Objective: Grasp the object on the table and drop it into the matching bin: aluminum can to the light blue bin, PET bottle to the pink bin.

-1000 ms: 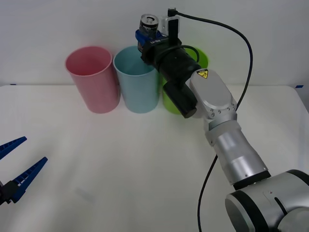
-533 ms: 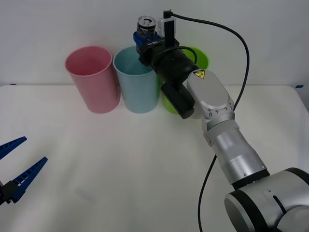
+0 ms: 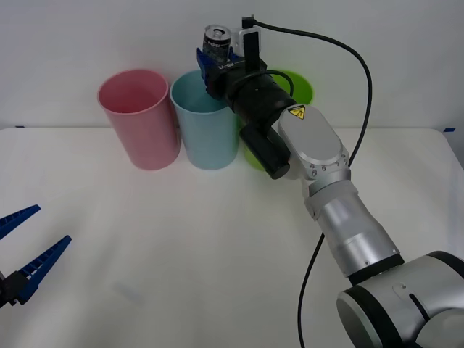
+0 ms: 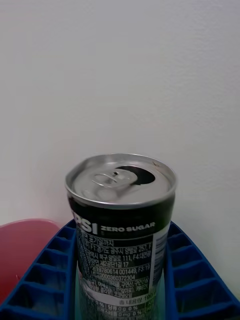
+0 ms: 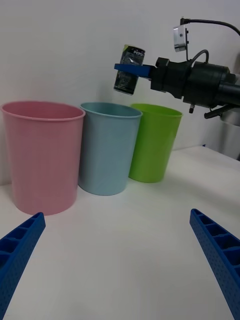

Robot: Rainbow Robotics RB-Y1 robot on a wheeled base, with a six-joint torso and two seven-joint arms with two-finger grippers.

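Silver-topped aluminum can [image 3: 218, 38] rides upright in the right gripper [image 3: 216, 59], pinched above the light blue bin [image 3: 206, 119]. Wrist close-up: blue fingers [image 4: 192, 270] clamp its sides. From the spread left gripper [image 5: 117, 260], parked low, the can hangs just over that bin's rim.

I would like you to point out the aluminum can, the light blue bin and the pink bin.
aluminum can [image 4: 122, 177]: right wrist view, its pull-tab top.
light blue bin [image 3: 210, 138]: front view, its outer wall.
pink bin [image 3: 145, 134]: front view, its outer wall.
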